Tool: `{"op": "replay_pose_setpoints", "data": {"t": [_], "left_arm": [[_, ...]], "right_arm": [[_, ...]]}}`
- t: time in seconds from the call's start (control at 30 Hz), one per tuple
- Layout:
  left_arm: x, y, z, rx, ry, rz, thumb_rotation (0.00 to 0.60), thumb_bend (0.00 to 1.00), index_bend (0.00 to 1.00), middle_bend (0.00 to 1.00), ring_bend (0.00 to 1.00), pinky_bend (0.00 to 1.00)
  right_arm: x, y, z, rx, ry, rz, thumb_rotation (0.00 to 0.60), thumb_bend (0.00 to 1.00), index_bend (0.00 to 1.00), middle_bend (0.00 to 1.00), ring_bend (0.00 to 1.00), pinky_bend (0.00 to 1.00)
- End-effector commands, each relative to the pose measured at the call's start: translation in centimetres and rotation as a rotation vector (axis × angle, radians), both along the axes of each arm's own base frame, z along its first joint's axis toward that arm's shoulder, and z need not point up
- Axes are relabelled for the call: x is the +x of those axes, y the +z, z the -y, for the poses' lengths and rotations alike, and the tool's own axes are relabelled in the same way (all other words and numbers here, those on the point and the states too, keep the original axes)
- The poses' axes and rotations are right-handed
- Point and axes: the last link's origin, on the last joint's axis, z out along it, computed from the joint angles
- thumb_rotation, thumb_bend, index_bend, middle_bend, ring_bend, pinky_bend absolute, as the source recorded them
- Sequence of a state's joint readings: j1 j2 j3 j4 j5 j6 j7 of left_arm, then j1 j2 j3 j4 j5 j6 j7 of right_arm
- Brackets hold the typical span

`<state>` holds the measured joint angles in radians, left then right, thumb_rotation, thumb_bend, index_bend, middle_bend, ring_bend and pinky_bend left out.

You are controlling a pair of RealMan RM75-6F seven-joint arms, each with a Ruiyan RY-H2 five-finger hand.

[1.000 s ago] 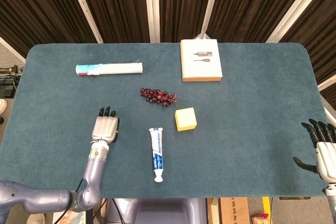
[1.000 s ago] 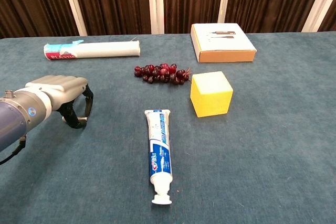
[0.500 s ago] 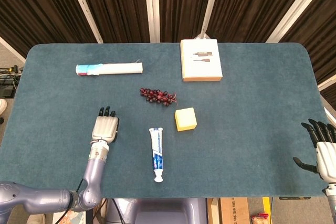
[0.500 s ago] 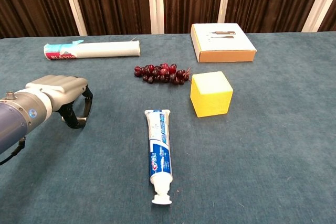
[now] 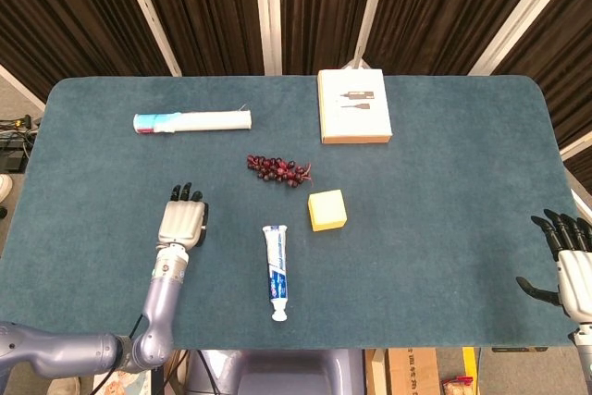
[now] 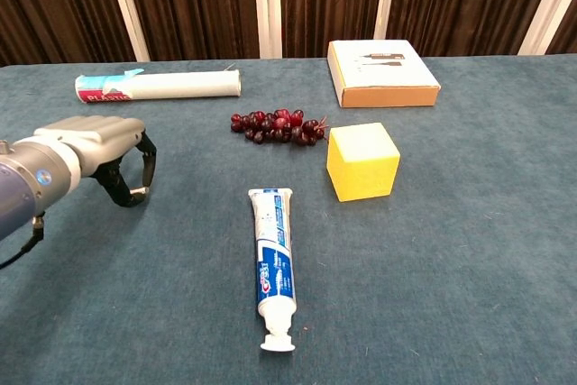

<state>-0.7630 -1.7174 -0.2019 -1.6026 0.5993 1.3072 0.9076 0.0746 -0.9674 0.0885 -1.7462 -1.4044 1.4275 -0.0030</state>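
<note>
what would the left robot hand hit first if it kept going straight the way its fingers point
Probably the rolled tube near the far edge; the left robot hand points up the table with bare cloth between. Height above the cloth is unclear.

The silver-grey right hand (image 5: pixel 572 261) is cut off by the picture's edge; the chest view misses it.
</note>
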Motion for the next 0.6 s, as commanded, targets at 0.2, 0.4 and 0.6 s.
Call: {"op": "replay_pose_setpoints", "data": {"t": [0.2,0.4,0.6], "left_arm": [[-0.4,1.9,-0.3,0.008,0.032,0.086,0.6,0.53,0.57,0.19,0.0,0.0],[-0.8,2.7,-0.5,0.016,0.025,0.148,0.6,0.53,0.57,0.19,0.0,0.0],[-1.5,2.9,-0.6,0.006,0.011,0.269,0.6,0.53,0.57,0.2,0.0,0.0]], "right_arm": [[0.0,-0.1,0.0,0.002,0.0,-0.001,0.6,0.15,0.16,0.11,0.08,0.0],[0.1,-0.2,0.0,0.003,0.004,-0.004,0.6,0.15,0.16,0.11,0.08,0.0],[0.1,-0.2,0.0,0.005,0.002,-0.005,0.6,0.15,0.16,0.11,0.08,0.0]]}}
